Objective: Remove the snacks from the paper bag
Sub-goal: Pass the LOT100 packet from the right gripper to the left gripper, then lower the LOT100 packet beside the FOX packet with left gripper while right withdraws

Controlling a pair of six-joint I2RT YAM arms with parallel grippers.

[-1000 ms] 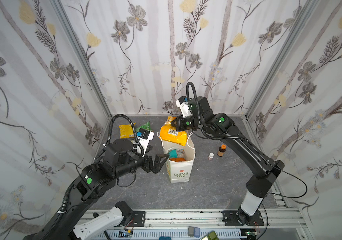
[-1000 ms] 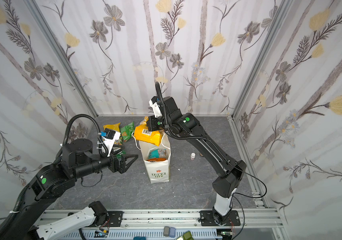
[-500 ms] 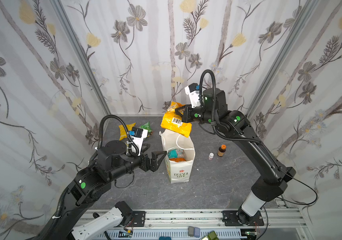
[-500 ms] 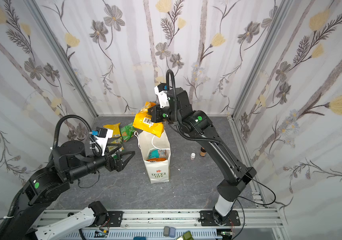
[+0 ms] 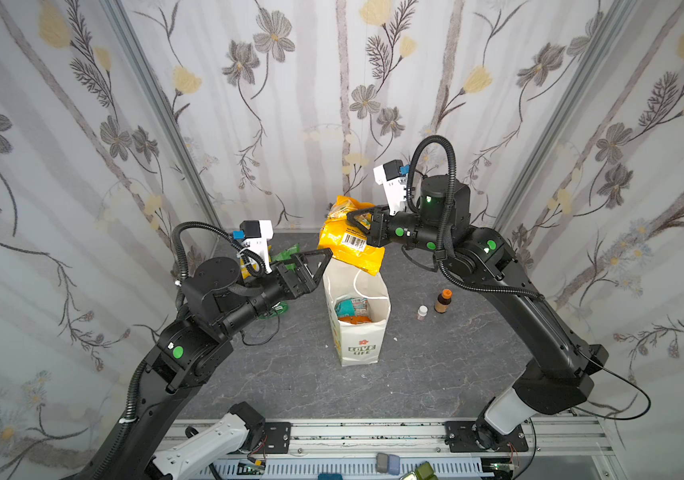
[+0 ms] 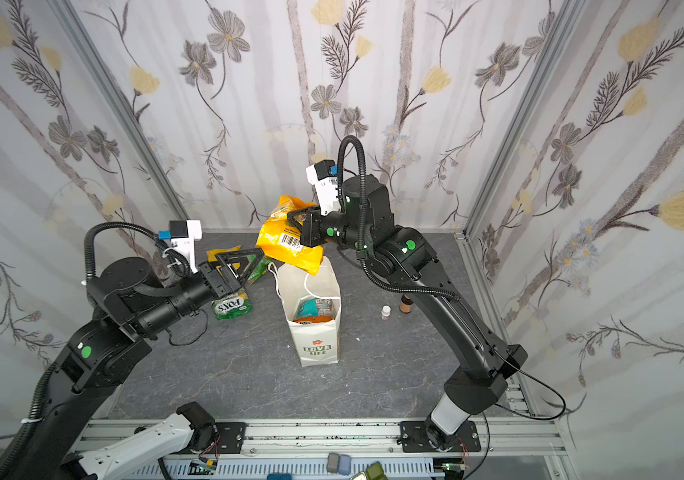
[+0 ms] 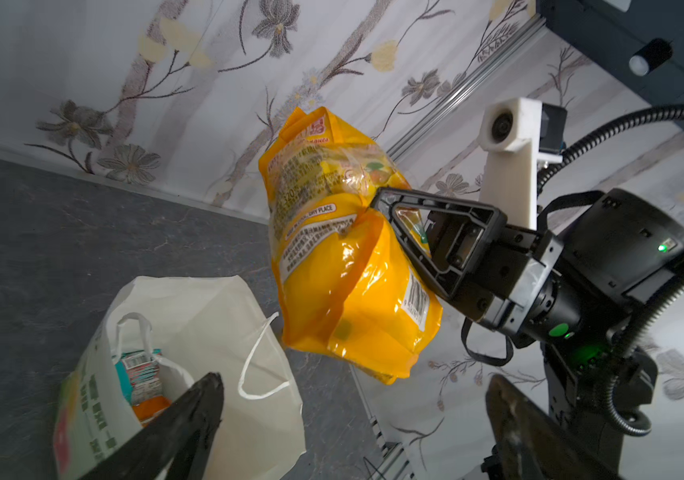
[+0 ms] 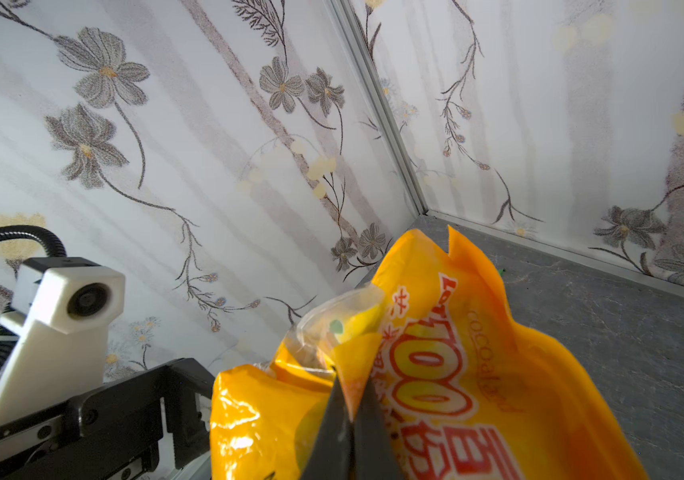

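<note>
Holding: the right hand is pinched tight on one side of a yellow-orange packet, which hangs in the air over the far rim of the paper bag, touching nothing else.
Left hand: the left hand stands wide apart and empty, just beside the bag's left rim and aimed toward the hanging packet.
Bag: upright on the desk, mouth open, white cord handles drooping inward.
Inside the bag: a teal packet and an orange packet show; a white-and-red printed patch beside the teal may be a third. Anything beneath is hidden.
Out on the desk: a FOXS packet, a yellow packet and a green packet lie left of the bag, partly behind the left arm.
Done, by my reading: three snacks are out and lying down; a fourth is lifted clear but not yet put down.
Left: place the held packet, then fetch at least two more.
Count of snacks: three on the desk, one in the grip, two or three visible in the bag.
Count of the rest: one bag; two hands; two bottles right of the bag, a brown bottle and a white bottle.
</note>
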